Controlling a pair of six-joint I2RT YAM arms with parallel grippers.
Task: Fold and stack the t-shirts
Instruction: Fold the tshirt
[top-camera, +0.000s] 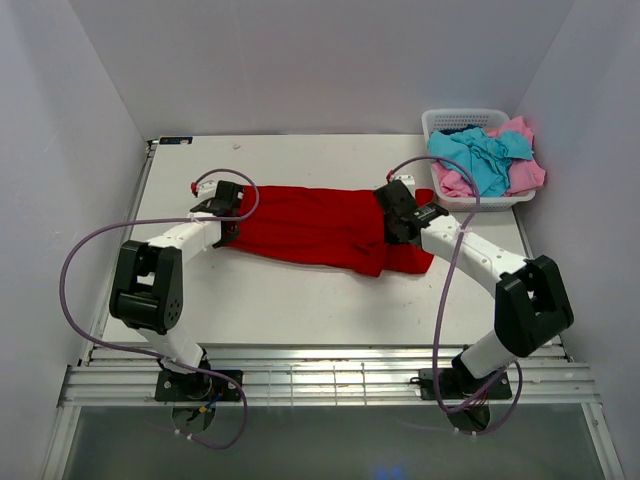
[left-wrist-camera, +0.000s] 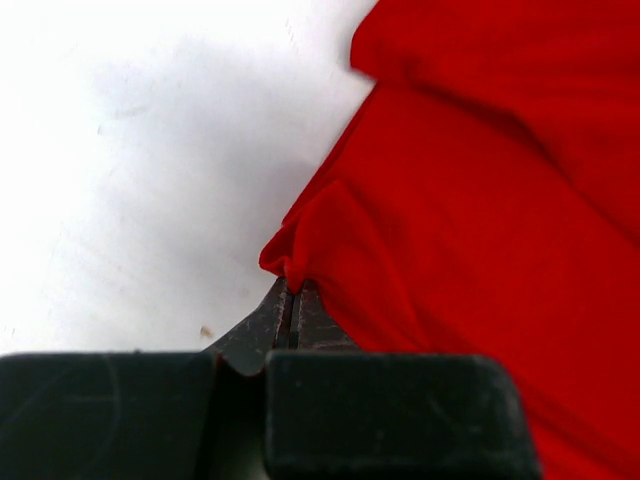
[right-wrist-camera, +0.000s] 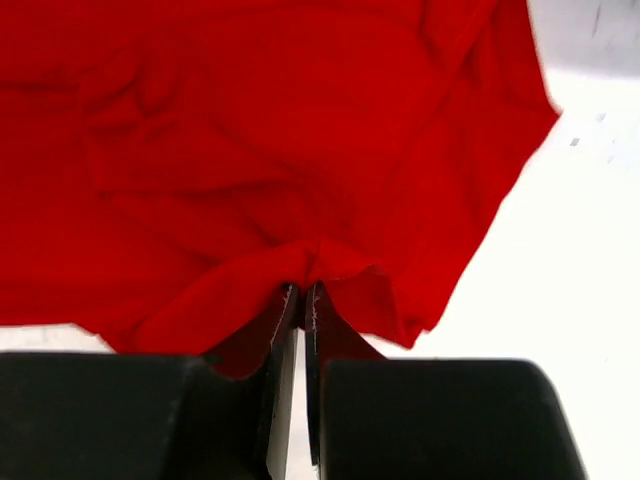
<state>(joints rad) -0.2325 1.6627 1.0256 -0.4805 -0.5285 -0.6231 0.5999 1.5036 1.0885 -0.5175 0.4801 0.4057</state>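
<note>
Two pinches: our left gripper (left-wrist-camera: 293, 292) and right gripper (right-wrist-camera: 302, 292) each clamp an edge of the red t-shirt (top-camera: 310, 225), which lies spread across the table (top-camera: 300, 300). We judge folding barely begun; the turquoise t-shirt (top-camera: 485, 160) and pink t-shirt (top-camera: 527, 175) lie in the basket (top-camera: 450, 122).

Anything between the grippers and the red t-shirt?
Nothing visible. The left gripper and right gripper are each shut directly on an edge of the red t-shirt, at opposite ends.

Plain red t-shirt (top-camera: 310, 225), turquoise t-shirt (top-camera: 487, 160), pink t-shirt (top-camera: 527, 175), white lattice basket (top-camera: 452, 121) (white table (top-camera: 300, 295)).
</note>
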